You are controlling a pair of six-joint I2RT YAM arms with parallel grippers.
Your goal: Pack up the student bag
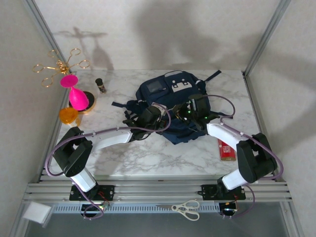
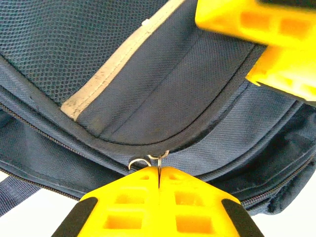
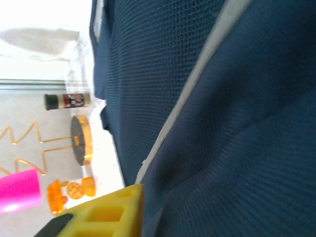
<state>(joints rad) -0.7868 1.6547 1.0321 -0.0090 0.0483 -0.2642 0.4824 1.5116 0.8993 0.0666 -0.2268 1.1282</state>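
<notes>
A gold wire rack point(image 1: 59, 65) stands at the far left corner of the marble table point(image 1: 163, 158). Just in front of it, along the left edge, are a pink vase point(image 1: 75, 94) and an orange object point(image 1: 68, 115). A small dark bottle point(image 1: 100, 85) stands near the far edge.

The left gripper point(image 2: 159, 170) is at the bag's near-left side, its yellow fingers pressed together and pinching the metal zipper pull point(image 2: 148, 160).

The student bag point(image 1: 173, 86), navy with grey-white patches, lies mid-table toward the far edge.

The right gripper point(image 1: 187, 111) is on the bag's near-right part. One yellow finger point(image 3: 106, 212) lies against the fabric, and its jaws stand a little open, though I cannot tell whether they are moving.

A red box point(image 1: 226, 149) lies toward the near right corner.
</notes>
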